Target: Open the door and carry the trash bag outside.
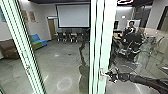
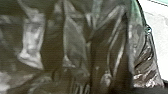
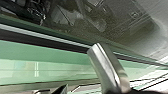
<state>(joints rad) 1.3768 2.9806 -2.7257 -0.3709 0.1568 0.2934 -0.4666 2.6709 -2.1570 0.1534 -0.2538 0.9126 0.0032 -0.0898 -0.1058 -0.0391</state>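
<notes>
Trash bag [image 2: 75,50] in left wrist view, door handle [image 3: 107,67] in right; fingers [image 1: 112,73] clenched or released, cannot tell.

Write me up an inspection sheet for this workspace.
Surface: grey floor, with light glare.
Job's things: glass door with pale green frame and metal handle; dark, creased trash bag close to the left wrist camera.
Clutter: dark chairs by a table at the back.
Grippers: right gripper at the handle, grip unclear; left, cannot tell.
Cables: nothing seen.
Surroundings: projection screen, blue-and-green sofa, a person on the right.
</notes>
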